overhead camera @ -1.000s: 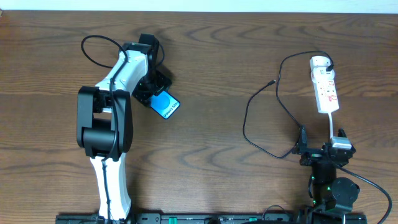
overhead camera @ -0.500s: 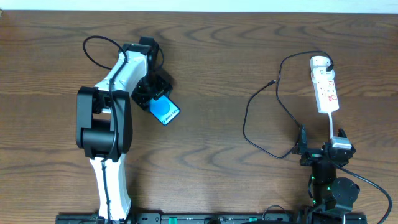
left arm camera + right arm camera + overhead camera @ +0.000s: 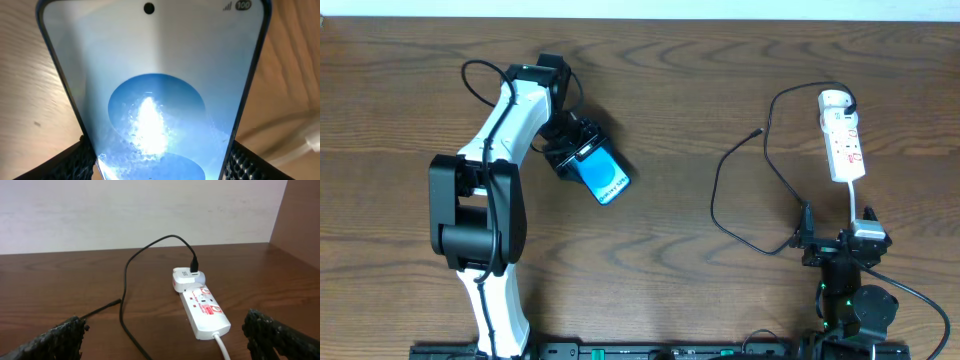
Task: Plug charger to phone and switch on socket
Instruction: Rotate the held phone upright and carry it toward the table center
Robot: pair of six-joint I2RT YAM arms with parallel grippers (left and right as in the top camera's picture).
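Left tool (image 3: 576, 157) clamping slim glossy phone (image 3: 604, 178), right tool (image 3: 837, 238) spread wide, wood-grain table (image 3: 670, 100)

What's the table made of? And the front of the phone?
The table looks like brown wood or wood-look laminate: grain lines run across it. The phone front seems smooth, glossy glass; light glares off it.

Even soft light, faint shadows on table (image 3: 670, 260), blown-out white glare on phone (image 3: 148, 120) screen
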